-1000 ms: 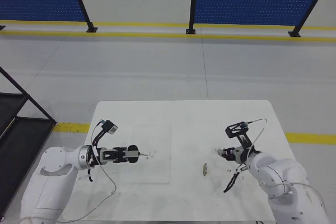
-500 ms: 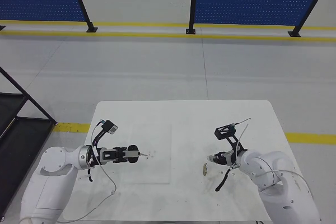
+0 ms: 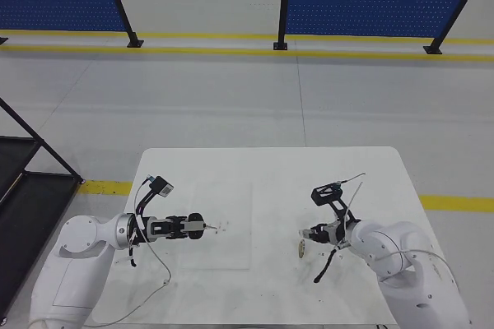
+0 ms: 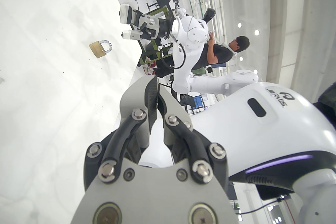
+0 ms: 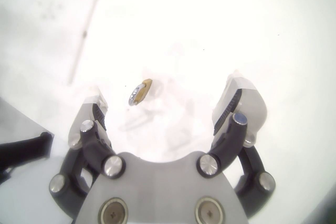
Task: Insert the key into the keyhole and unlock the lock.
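Fingers [image 4: 136, 97] of the left gripper [image 4: 155, 84] are pressed close together, their ribbed pads all but meeting. Whether anything thin sits between them cannot be told. In the top view this gripper [image 3: 202, 227] lies level over a pale sheet [image 3: 222, 201] on the white bench [image 3: 272, 169]. It is well apart from the padlock [image 3: 301, 247], on the padlock's left, with its tips aimed toward it. A tiny pale bit [image 3: 218, 228] shows just past those tips, too small to name.

The padlock stands upright on bare bench, off the sheet's right edge. It has a brass body and a silver shackle, and the shackle end is turned up.

That gripper is just beside the padlock, on its right. Its fingers [image 5: 240, 101] are spread wide and hold nothing. In the right wrist view the padlock [image 5: 140, 92] stands ahead of the wide gap, nearer one finger than the other, touching neither. The left wrist view shows the right gripper [image 4: 125, 24] raised off the bench, near the padlock [image 4: 100, 48] but clear of it.
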